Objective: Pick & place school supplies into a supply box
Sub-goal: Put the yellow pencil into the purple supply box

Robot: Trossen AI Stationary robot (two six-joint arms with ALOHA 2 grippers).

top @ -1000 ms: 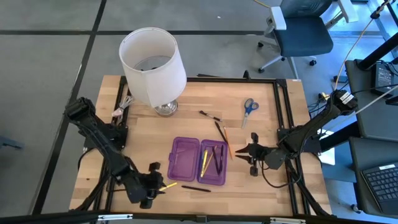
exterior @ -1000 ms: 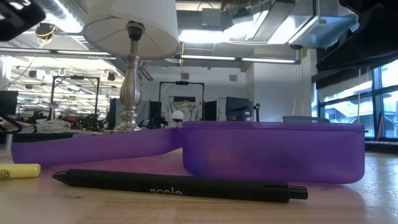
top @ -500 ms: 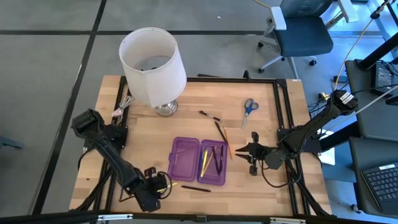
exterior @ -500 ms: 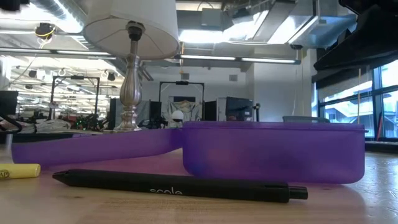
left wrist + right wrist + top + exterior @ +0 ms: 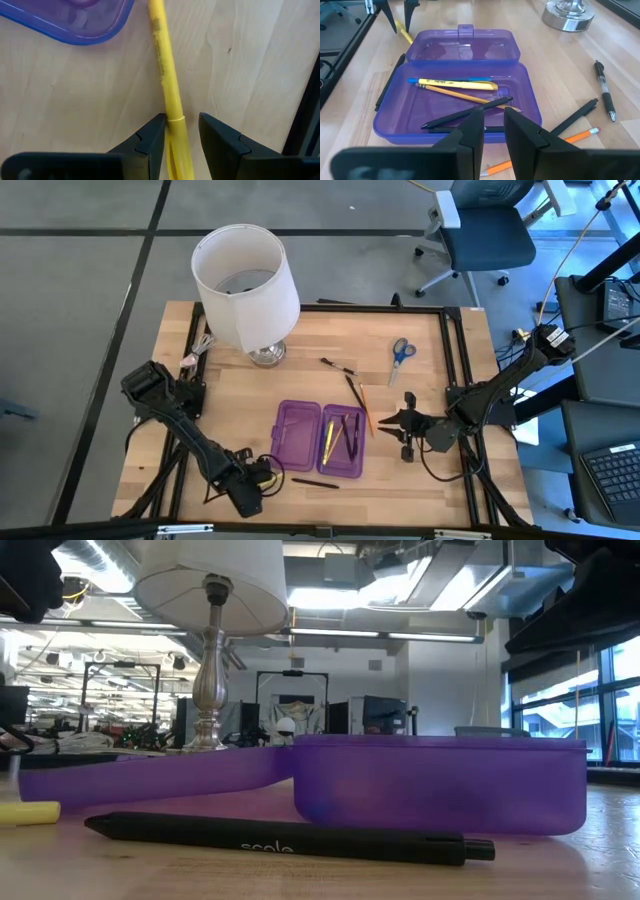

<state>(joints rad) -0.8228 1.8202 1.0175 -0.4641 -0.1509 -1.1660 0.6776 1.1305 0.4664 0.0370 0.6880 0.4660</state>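
Yellow pen (image 5: 272, 477) is your target, lying on the table (image 5: 420, 330) off the front-left corner of the purple case (image 5: 320, 439). From above, the left gripper (image 5: 256, 477) sits right at the pen's left end, so the pen's long axis runs straight out from the fingers toward the case. The left arm stretches low along the table's front-left, and it is far nearer than the right. A black pen (image 5: 314, 482) lies just beyond, along the front edge of the case. The right gripper (image 5: 406, 423) waits just beside the case's right side, near the orange pencil (image 5: 366, 412), with the blue scissors (image 5: 401, 354) further back by themselves.

At table height you see the black pen (image 5: 290, 837) lying across in front of the case (image 5: 440, 785), and the yellow pen's end (image 5: 28, 812) at the far left edge.

Your left wrist camera shows the pen (image 5: 167, 85) running lengthwise between the two fingers (image 5: 150, 140), jaws narrow and straddling it; whether they already pinch it, you cannot tell.

Your right wrist camera shows the right gripper (image 5: 493, 125) parted a little, empty, with pens already in the case (image 5: 530, 107).
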